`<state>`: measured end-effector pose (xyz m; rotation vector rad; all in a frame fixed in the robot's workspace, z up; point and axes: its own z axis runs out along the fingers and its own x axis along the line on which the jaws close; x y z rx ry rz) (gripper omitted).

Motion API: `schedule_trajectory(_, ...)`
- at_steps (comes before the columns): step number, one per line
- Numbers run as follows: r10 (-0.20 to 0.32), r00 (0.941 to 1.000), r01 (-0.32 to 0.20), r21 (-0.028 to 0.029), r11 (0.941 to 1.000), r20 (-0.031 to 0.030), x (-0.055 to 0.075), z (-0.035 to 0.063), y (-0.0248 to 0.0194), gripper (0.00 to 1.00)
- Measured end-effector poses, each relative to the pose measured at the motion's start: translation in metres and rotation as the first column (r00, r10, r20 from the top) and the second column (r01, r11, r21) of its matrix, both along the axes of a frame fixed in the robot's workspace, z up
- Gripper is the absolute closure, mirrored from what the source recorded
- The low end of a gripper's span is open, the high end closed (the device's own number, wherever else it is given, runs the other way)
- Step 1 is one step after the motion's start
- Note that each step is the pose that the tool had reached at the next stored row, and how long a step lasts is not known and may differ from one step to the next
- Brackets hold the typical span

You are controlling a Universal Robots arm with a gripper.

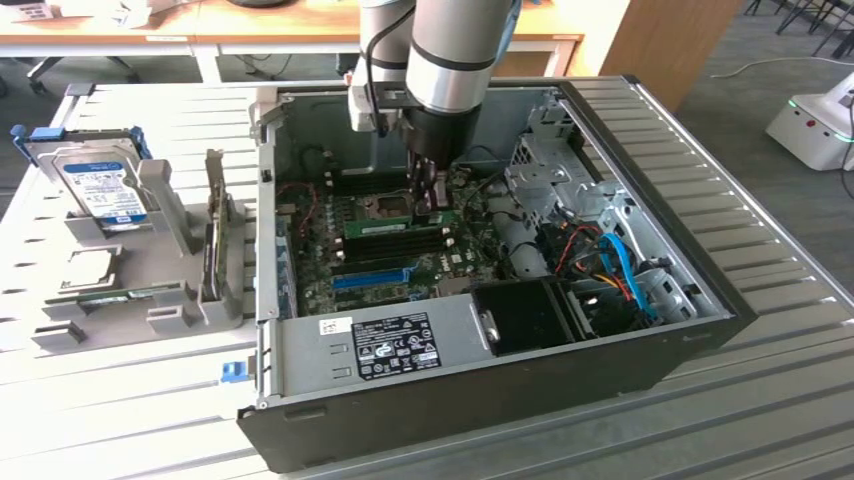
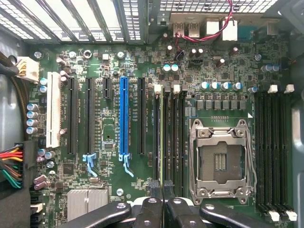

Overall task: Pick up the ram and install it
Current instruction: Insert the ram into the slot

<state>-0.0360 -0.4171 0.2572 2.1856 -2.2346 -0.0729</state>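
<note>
A: Where's the long, thin green circuit-board ram (image 2: 162, 137)?
B: Held on edge just above a dark motherboard slot inside the open black computer case (image 1: 534, 395) — the black gripper (image 1: 427, 212) is clenched on one end.
A: And around it?
B: Pale ribbed metal table (image 1: 761, 400) — wooden desks (image 1: 267, 30) and grey carpet (image 1: 787, 50) behind.

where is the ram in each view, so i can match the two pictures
Exterior view: the ram is a green strip on edge in the middle of the motherboard, between the CPU socket and the blue slot.
Wrist view: the ram is seen edge-on, a thin pale-green line above a black slot.
Shared landmark: the blue slot; in both views the ram lies between it and the CPU socket.
</note>
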Motion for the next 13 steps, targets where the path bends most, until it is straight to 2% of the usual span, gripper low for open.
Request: schedule_trajectory(13, -0.002, 1.0000, 0.002, 0.0001, 1.0000, 0.0000, 0.0000, -0.0089, 0.0000, 0.88)
